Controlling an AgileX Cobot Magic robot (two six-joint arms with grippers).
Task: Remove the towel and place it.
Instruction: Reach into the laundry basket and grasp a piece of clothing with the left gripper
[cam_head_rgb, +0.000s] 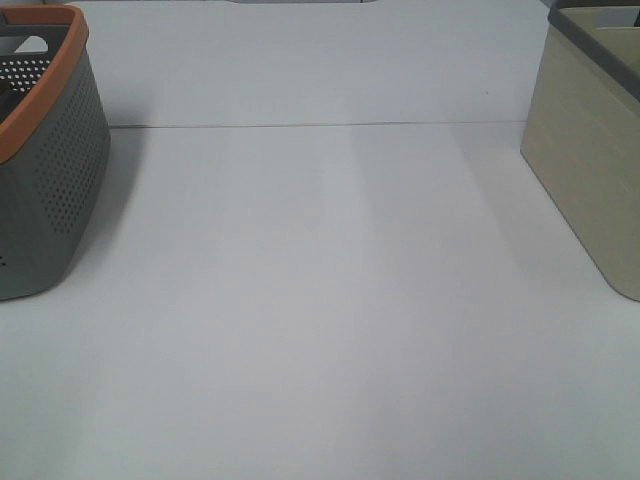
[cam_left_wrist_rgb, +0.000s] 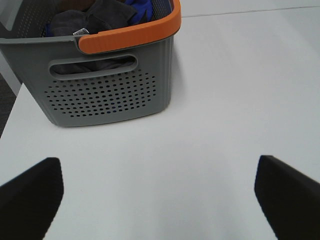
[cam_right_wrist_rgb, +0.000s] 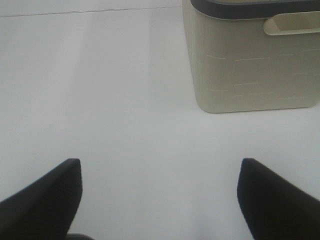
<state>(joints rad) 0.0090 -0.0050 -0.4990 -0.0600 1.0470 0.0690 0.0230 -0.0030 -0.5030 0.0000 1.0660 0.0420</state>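
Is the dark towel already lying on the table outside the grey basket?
No, the towel sits bunched up inside the grey basket, showing above its wall.

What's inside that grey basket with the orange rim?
The grey basket holds a crumpled dark towel with a white tag and something blue beside it. Whatever lies underneath is covered.

Towel (cam_left_wrist_rgb: 90, 20) in left basket (cam_head_rgb: 60, 180); right basket (cam_head_rgb: 590, 170) opposite.

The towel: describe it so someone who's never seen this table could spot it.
On the white table, look to the grey perforated basket with the orange rim, not the beige bin. Inside lies the towel: dark charcoal cloth with a small white tag, beside bright blue fabric.
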